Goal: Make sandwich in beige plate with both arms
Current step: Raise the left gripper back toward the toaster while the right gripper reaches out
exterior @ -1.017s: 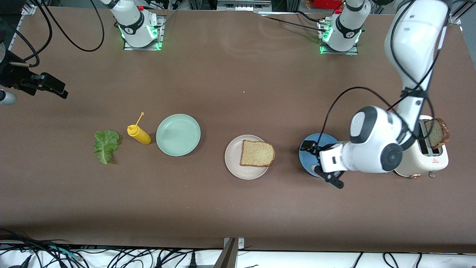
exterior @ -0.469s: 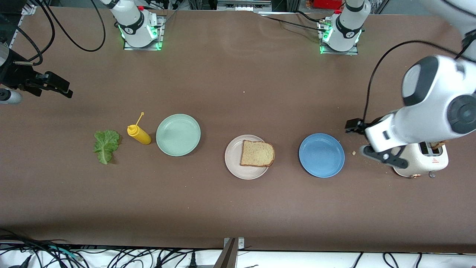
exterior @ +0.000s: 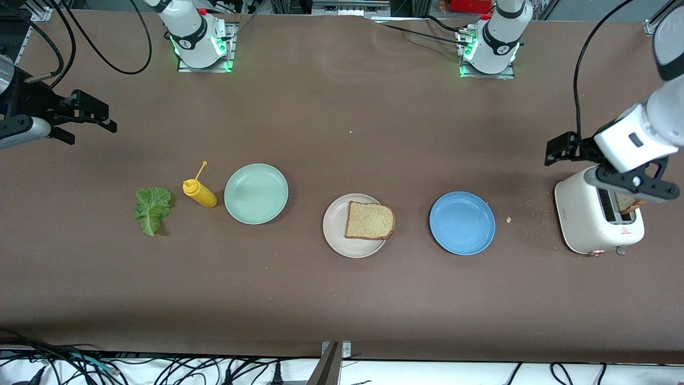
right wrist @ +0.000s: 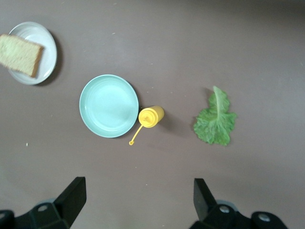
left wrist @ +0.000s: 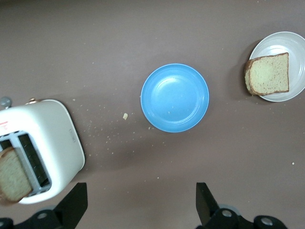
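One brown bread slice (exterior: 370, 220) lies on the beige plate (exterior: 334, 227) at mid-table, overhanging the rim toward the left arm's end. A second bread slice (exterior: 626, 203) stands in a slot of the white toaster (exterior: 582, 214). The green lettuce leaf (exterior: 153, 208) lies on the table toward the right arm's end. My left gripper (exterior: 598, 166) is open and empty, up in the air over the toaster. My right gripper (exterior: 85, 120) is open and empty, over bare table by the lettuce end. The left wrist view shows the toaster (left wrist: 52, 138), its slice (left wrist: 12, 174) and the plated slice (left wrist: 268, 74). The right wrist view shows the lettuce (right wrist: 215, 119).
A mint-green plate (exterior: 256, 193) and a yellow mustard bottle (exterior: 200, 193) lie between the lettuce and the beige plate. A blue plate (exterior: 462, 223) lies between the beige plate and the toaster. Crumbs are scattered between the blue plate and the toaster.
My left arm has swung from over the blue plate up and toward its own end of the table, over the toaster. My right gripper has shifted slightly toward the table's middle.
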`<state>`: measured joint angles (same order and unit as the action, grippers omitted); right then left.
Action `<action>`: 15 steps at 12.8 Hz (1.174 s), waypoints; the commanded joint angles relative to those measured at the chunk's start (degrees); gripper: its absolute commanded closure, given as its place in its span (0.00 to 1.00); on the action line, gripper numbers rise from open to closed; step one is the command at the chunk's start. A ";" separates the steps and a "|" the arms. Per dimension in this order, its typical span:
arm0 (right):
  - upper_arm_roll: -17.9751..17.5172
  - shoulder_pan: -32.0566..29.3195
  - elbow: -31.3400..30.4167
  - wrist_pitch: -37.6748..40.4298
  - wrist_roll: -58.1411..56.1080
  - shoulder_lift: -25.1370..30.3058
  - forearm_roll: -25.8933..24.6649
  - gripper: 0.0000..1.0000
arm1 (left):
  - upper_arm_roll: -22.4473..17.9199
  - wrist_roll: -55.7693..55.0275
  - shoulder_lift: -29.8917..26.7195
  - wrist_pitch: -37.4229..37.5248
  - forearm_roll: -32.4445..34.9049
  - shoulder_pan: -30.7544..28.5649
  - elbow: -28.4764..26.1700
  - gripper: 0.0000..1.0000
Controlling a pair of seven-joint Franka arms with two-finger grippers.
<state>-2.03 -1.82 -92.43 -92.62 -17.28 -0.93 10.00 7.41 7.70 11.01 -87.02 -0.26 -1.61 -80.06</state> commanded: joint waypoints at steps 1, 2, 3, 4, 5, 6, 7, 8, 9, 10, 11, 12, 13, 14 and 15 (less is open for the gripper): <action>0.53 -0.46 -0.47 0.68 -10.81 -0.56 4.13 0.00 | -3.36 -0.76 -6.69 -1.13 1.49 2.40 -7.20 0.00; 0.53 -0.99 -0.82 0.42 -14.24 -1.08 5.71 0.00 | -3.98 -0.76 -8.96 -1.92 1.57 3.79 -10.08 0.00; 0.53 -1.08 -1.35 0.07 -17.67 -1.52 6.60 0.00 | -4.77 -0.84 -11.25 -3.49 1.57 4.68 -13.68 0.00; 0.62 -1.17 -1.79 -0.37 -20.75 -2.05 7.74 0.00 | -4.86 -1.11 -13.88 -5.51 1.57 4.68 -17.46 0.00; 0.71 -1.95 -2.57 -0.89 -23.48 -2.14 8.97 0.00 | -4.69 -1.20 -15.21 -7.35 1.57 4.68 -19.41 0.00; 0.88 -2.75 -3.28 -1.42 -26.73 -2.84 10.46 0.00 | -4.60 -2.15 -15.05 -7.37 1.57 4.42 -19.17 0.00; 1.06 -3.36 -3.81 -1.60 -30.76 -3.80 12.39 0.00 | -4.51 -2.25 -14.53 -7.11 1.57 4.33 -18.12 0.00; 1.93 -3.98 -4.60 -1.86 -34.80 -4.51 14.50 0.00 | -4.43 -2.34 -14.35 -7.11 1.57 4.33 -17.94 0.00; 2.81 -4.24 -5.30 -1.87 -38.67 -5.30 16.69 0.00 | -4.51 -2.34 -14.35 -6.94 1.57 4.07 -17.93 0.00; 3.60 -4.68 -5.83 -1.87 -42.54 -6.26 18.54 0.00 | -4.69 -2.25 -14.26 -6.76 1.57 3.90 -17.93 0.00; 4.30 -5.03 -6.18 -1.87 -46.84 -7.41 20.22 0.00 | -4.86 -2.25 -14.17 -6.58 1.57 3.63 -17.93 0.00; 5.10 -5.21 -6.88 -1.87 -51.06 -8.20 21.89 0.00 | -4.69 -2.34 -14.17 -6.58 1.57 3.20 -17.93 0.00; 5.97 -5.39 -7.85 -1.87 -54.76 -9.08 23.99 0.00 | -4.60 -2.34 -14.08 -6.58 1.57 3.19 -17.93 0.00; 6.76 -5.65 -8.90 -1.87 -59.23 -10.13 26.19 0.00 | -4.69 -2.25 -14.08 -6.58 1.57 3.19 -17.85 0.00; 7.47 -6.00 -10.04 -1.87 -63.63 -11.19 28.73 0.00 | -4.69 -2.25 -14.17 -6.58 1.57 3.10 -17.93 0.00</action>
<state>4.44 -7.08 -100.29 -94.08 -73.31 -10.97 34.13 2.59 5.97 -2.07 -93.06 -0.25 1.56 -97.03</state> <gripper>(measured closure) 0.000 0.000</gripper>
